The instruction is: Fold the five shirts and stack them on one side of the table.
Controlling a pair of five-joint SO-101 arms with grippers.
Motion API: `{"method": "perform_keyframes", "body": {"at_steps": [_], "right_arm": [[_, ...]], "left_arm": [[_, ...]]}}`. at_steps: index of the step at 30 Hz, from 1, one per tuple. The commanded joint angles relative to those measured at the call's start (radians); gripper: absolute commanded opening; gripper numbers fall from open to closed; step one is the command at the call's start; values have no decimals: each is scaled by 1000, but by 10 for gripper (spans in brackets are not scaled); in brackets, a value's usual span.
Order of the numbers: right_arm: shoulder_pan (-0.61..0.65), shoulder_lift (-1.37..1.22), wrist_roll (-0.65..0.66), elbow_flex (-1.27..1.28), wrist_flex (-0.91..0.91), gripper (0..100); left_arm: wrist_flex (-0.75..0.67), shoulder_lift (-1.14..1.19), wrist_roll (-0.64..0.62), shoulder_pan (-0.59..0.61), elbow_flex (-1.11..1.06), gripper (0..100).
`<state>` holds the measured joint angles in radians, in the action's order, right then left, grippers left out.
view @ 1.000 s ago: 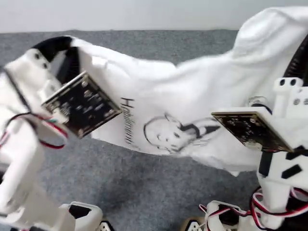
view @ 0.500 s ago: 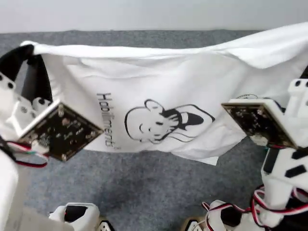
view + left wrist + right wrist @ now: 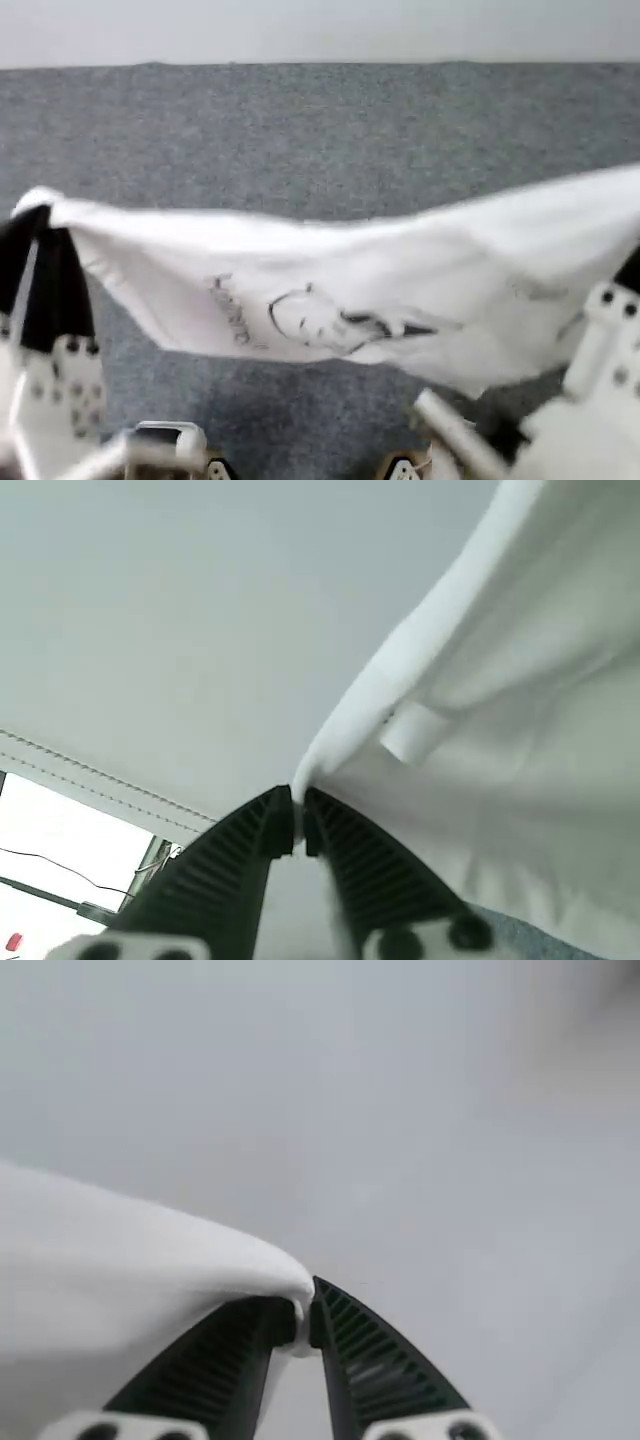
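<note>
White printed shirt (image 3: 330, 270) hangs spread out over the grey table (image 3: 300, 130), held up between the two arms. Left gripper (image 3: 297, 820): jaws pinched tight on one shirt edge. Right gripper (image 3: 303, 1320): jaws clamped on the opposite edge fold.

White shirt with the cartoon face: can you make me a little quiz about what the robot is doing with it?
1. True or false: the white shirt is held up, stretched out above the grey table.
2. Pick one: the left tool is A) wide open, B) shut on the shirt's edge, C) holding a cup.
3. Counting the right tool, how many tools pinch the shirt?

Key: 1 true; 2 B; 3 two.
</note>
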<state>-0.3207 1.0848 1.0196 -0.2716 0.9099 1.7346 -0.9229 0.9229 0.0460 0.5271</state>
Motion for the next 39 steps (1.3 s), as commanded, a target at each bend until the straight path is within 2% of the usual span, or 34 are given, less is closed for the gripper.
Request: {"method": "perform_keyframes", "body": {"at_steps": [1, 6, 9, 16, 23, 28, 30, 33, 39], "right_arm": [[-15, 18, 48, -35, 39, 9], [-12, -36, 46, 11, 70, 9], [-2, -87, 44, 87, 68, 9], [97, -228, 52, 298, 39, 9], [156, -366, 51, 509, -240, 9], [160, -532, 54, 595, -507, 9], [160, -624, 94, 601, -605, 9], [165, -768, 161, 600, -748, 9], [205, -992, 276, 597, -1013, 9]], "left_arm": [[21, -49, 11, 11, -31, 14], [18, -58, 11, 8, -130, 14], [2, -49, 12, 5, -260, 14], [-169, 35, 12, 11, -587, 14], [-546, 203, 12, 5, -802, 14], [-810, 422, 12, 8, -826, 14], [-921, 523, 15, 9, -822, 14], [-1062, 660, 103, 11, -822, 14], [-1235, 844, 222, 11, -809, 14]]}}
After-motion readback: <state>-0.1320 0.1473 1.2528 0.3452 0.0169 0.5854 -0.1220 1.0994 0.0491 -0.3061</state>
